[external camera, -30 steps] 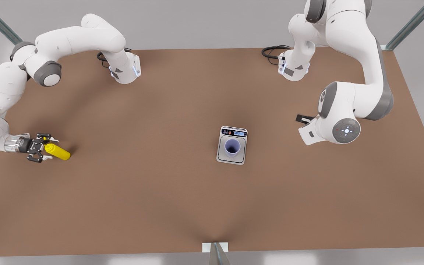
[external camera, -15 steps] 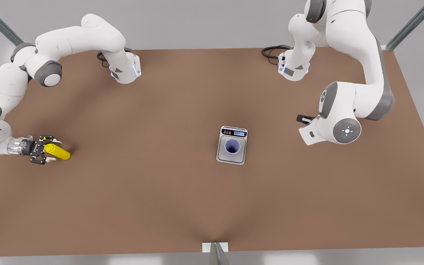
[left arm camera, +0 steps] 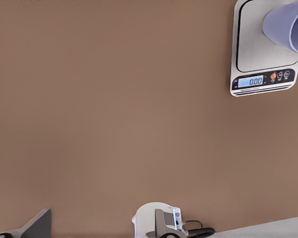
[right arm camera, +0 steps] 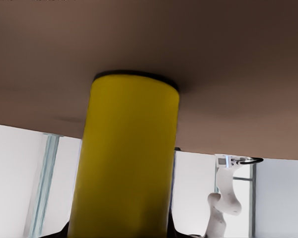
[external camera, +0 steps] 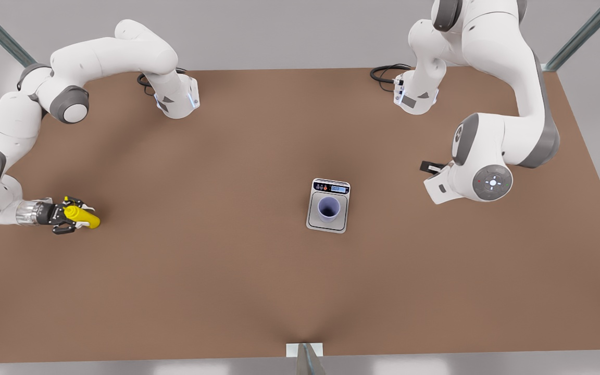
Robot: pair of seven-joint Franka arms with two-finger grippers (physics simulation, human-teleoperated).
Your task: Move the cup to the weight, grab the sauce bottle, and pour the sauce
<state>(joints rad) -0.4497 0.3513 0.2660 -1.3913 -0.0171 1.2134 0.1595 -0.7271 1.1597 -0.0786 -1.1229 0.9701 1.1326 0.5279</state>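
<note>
Brown tabletop point(external camera: 227, 271) carries the lavender tumbler cup point(external camera: 328, 208) on the silver scale point(external camera: 315, 219). Right gripper point(external camera: 73, 215), fingers clenched on the yellow squeeze bottle point(external camera: 82, 215), must lift next; left gripper point(external camera: 433, 174) waits, fingers' state unclear.

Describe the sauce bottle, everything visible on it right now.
The sauce bottle is a plain bright yellow cylinder, plastic-looking and unlabelled. It stands on the brown table near the front view's left edge. The right gripper reaches in level with the table, its fingers on either side of the upper body; whether they press it cannot be told. In the right wrist view the smooth body meets the table at a flat base. Its nozzle is hidden.
</note>
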